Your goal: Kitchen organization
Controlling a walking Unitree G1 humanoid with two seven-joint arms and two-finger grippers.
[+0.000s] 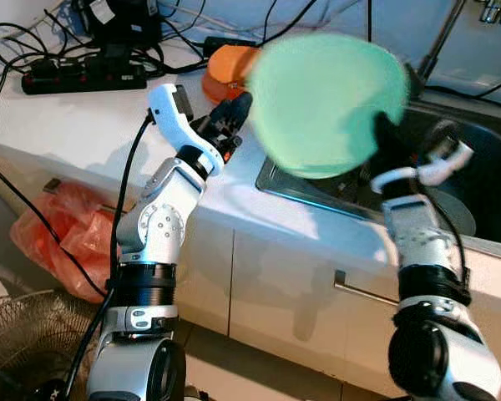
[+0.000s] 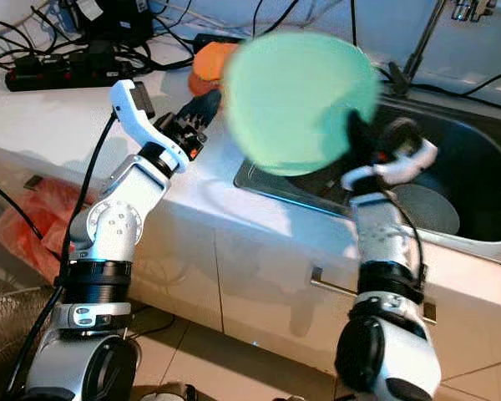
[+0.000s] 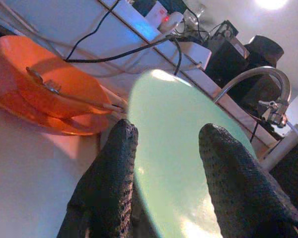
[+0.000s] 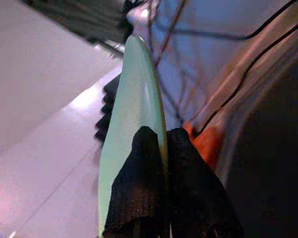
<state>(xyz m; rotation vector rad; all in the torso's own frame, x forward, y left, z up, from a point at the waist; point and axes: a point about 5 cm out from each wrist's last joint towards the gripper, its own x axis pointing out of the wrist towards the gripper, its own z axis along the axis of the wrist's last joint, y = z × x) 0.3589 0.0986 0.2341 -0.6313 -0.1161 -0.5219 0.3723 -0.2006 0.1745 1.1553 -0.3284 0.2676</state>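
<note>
A green plate (image 1: 321,102), blurred, is held on edge above the sink (image 1: 472,180) rim by the right gripper (image 4: 161,153), jaws clamped on its rim. The left gripper (image 3: 166,163), jaws wide, is poised beside it. Orange dishes (image 3: 44,89) on the worktop (image 1: 83,125) are partly hidden.

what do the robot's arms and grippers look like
Both arms are silver-white segmented shells with black ring joints. The left gripper has two long black, dimple-textured fingers. A black cable runs along the left arm; another loops by the right gripper.
</note>
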